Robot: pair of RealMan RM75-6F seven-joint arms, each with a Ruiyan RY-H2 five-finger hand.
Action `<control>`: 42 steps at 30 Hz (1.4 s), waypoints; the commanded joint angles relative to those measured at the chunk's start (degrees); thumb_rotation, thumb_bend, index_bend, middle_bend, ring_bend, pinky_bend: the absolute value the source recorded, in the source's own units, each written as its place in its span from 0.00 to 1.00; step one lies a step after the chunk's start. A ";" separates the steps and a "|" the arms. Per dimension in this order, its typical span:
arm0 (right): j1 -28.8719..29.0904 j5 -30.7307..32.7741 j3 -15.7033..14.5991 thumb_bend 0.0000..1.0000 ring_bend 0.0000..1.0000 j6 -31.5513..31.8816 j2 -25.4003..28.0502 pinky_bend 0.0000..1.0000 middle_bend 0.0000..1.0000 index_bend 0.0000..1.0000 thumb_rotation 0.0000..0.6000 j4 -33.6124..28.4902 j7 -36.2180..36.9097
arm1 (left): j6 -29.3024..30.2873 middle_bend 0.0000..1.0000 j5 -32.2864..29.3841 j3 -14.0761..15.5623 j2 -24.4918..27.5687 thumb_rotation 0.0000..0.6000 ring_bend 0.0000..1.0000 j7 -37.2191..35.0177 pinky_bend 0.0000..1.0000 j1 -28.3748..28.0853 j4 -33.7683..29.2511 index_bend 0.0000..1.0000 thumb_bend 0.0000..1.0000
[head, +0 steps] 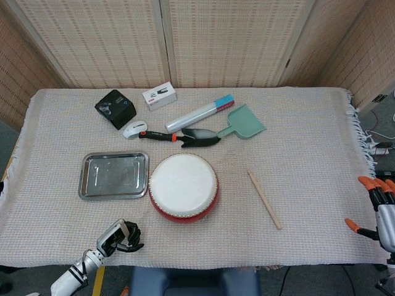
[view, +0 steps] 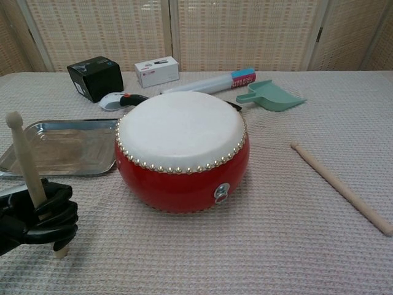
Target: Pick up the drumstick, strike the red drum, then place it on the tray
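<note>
The surface (head: 308,135) carries the red drum (view: 182,150) at its middle, with the tray (head: 114,175) just to its left. My left hand (view: 34,218) sits at the near edge, in front of the tray, fingers wrapped around a drumstick (view: 24,160) standing nearly upright, tip up. My right hand (head: 379,206) hangs off the right edge, fingers spread, holding nothing. A second stick (head: 264,198) lies right of the drum.

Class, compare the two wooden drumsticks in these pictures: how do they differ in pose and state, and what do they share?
The held drumstick stands nearly upright, gripped in the left hand; the loose drumstick lies flat on the cloth.
The held one is left of the red drum, by the tray; the loose one lies to the drum's right, untouched.
Both are plain pale wood.
</note>
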 commanded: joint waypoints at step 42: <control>0.00 0.23 0.02 0.10 0.00 -0.19 0.05 0.10 0.13 0.14 1.00 -0.53 -0.82 | 1.24 1.00 -1.86 -2.26 -5.28 1.00 1.00 14.68 1.00 2.95 5.55 1.00 0.62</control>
